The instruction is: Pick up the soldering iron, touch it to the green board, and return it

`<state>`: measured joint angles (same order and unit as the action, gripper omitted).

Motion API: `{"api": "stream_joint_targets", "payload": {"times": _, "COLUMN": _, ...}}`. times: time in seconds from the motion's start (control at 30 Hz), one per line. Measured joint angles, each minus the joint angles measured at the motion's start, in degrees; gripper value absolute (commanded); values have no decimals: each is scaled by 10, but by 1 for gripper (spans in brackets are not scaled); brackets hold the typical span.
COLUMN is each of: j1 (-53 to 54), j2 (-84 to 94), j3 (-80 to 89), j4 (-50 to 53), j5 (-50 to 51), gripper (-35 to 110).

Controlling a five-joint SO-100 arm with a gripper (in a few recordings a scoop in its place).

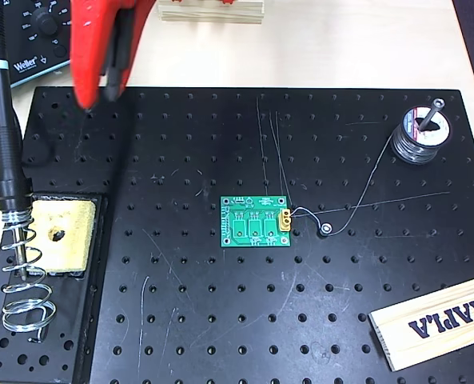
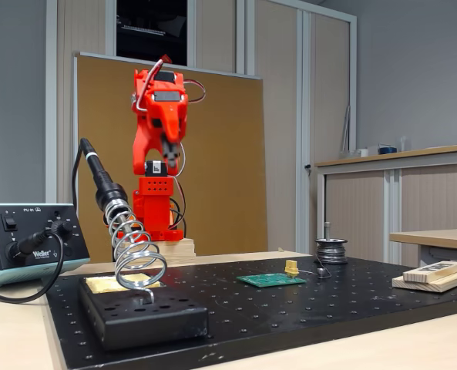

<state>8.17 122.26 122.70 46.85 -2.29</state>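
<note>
The soldering iron [image 1: 5,120] [image 2: 101,181] rests tip-down in the silver coil holder [image 1: 25,280] [image 2: 136,254] at the left edge of the black perforated plate [image 1: 221,320]. Its black cord runs up toward the station. The green board [image 1: 256,222] [image 2: 272,280] lies flat mid-plate, its yellow connector on the right in the overhead view. My red gripper [image 1: 99,98] [image 2: 166,150] hangs above the plate's far left corner, well up from the board and to the right of the iron's handle. Its jaws lie close together with nothing between them.
A yellow sponge [image 1: 61,232] [image 2: 109,284] sits in the holder's base. A solder spool [image 1: 419,136] [image 2: 332,250] stands at the far right, its wire trailing to the board. A wooden KAPLA block [image 1: 436,320] lies at the near right. The Weller station [image 1: 29,40] [image 2: 28,239] stands far left.
</note>
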Motion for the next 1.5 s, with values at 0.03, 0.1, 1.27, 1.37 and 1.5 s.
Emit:
{"api": "stream_joint_targets", "payload": {"times": 0.03, "j1": 4, "j2": -13, "j3": -11, "j4": 0, "j5": -9, "gripper": 22}}
{"api": "stream_joint_targets", "payload": {"times": 0.1, "j1": 10, "j2": -42, "j3": -24, "j4": -2, "j5": -18, "gripper": 24}}
{"api": "stream_joint_targets", "payload": {"times": 1.27, "j1": 115, "j2": -257, "j3": -161, "j4": -51, "j5": -94, "gripper": 20}}
{"api": "stream_joint_targets", "payload": {"times": 1.37, "j1": 120, "j2": -257, "j3": -161, "j4": -51, "j5": -102, "gripper": 19}}
{"api": "stream_joint_targets", "payload": {"times": 1.5, "j1": 127, "j2": -265, "j3": -161, "j4": -56, "j5": -102, "gripper": 17}}
